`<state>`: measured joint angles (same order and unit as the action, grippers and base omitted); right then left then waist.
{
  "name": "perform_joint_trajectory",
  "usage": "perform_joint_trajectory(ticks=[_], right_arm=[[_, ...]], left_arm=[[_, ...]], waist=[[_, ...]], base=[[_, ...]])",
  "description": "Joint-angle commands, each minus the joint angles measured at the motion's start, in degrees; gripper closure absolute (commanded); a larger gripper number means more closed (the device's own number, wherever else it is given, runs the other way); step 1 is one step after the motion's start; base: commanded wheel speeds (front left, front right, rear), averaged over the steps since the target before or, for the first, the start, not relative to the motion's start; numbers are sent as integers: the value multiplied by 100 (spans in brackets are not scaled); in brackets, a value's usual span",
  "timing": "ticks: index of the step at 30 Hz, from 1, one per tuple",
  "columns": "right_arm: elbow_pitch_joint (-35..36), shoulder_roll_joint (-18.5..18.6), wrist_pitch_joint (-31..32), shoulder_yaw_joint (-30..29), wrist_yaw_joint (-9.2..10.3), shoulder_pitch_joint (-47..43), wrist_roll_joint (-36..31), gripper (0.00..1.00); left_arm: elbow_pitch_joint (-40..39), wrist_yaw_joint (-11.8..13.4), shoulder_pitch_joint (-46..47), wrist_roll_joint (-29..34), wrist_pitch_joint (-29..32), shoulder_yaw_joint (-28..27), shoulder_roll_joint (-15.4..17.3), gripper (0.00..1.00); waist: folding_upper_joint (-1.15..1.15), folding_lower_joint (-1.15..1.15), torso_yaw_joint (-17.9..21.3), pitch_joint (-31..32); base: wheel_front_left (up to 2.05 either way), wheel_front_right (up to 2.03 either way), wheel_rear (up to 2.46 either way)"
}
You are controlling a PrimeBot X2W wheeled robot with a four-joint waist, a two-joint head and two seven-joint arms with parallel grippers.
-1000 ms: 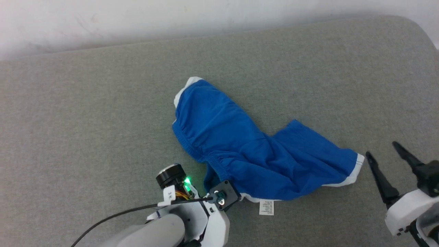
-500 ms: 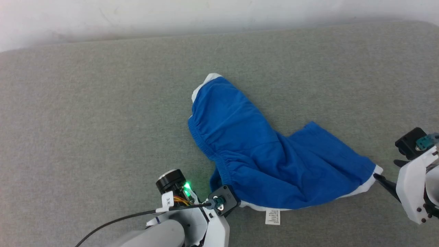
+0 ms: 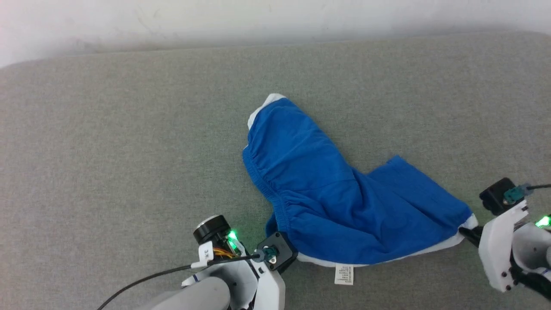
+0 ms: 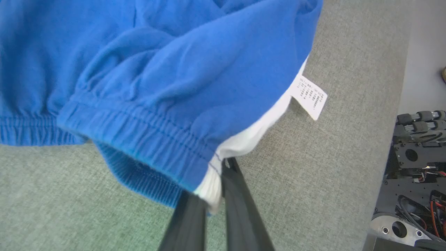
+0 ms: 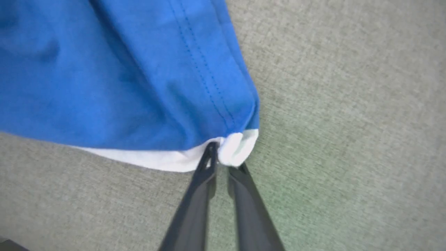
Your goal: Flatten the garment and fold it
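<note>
Royal-blue shorts [image 3: 327,193] with white trim lie crumpled on the grey padded surface [image 3: 107,150], a small white label tag [image 3: 344,274] sticking out at the near edge. My left gripper [image 4: 216,188] is shut on the white end of the elastic waistband [image 4: 139,132] at the shorts' near left corner. My right gripper [image 5: 223,162] is closing on the white hem corner [image 5: 237,148] at the shorts' right end [image 3: 467,224]. The "Lakers 23" print is hidden.
A white wall [image 3: 258,17] runs behind the grey surface. The surface's edge and the robot's dark base parts [image 4: 414,174] show at the right of the left wrist view.
My right gripper went from open beside the hem to closing on its white corner. The left kept its hold on the waistband. The camera shifted, so the shorts sit further right.
</note>
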<state>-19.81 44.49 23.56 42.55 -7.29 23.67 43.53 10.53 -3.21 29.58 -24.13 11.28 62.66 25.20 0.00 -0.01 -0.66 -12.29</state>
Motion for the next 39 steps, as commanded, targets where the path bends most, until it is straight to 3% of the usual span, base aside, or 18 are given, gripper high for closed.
perform_joint_trajectory(ticks=[1,8,12,16,23,32,39], right_arm=[[-158,-206,-226,228,-20,-70,27,100],[83,52,-1460,2,-20,-105,195,100],[587,113,-2035,-562,-20,-155,426,100],[1077,39,-2367,-1232,-20,60,559,100],[1300,-625,-2459,-2283,-20,1178,409,100],[400,-1708,-2358,-3201,-20,3429,-829,100],[-261,-1967,-2294,-3540,-20,5172,-1639,100]], left_arm=[[40,52,-110,-63,-55,0,2,100],[-168,252,-317,-297,-497,-259,35,100],[-621,498,-138,-376,-933,-752,209,100],[-1001,588,348,-461,-1277,-1304,315,100],[-784,445,1824,-530,-1666,-2099,165,100],[315,84,4031,-406,-1742,-2498,-287,100],[1116,-45,5639,-219,-1980,-2670,-691,100]], waist=[[0,1,54,183],[0,1,41,633],[0,1,43,770],[0,1,36,766],[0,1,90,321],[0,1,169,-825],[0,1,215,-1619]], base=[[0,0,0],[0,0,0],[0,0,0],[0,0,0],[0,0,0],[0,0,0],[0,0,0]])
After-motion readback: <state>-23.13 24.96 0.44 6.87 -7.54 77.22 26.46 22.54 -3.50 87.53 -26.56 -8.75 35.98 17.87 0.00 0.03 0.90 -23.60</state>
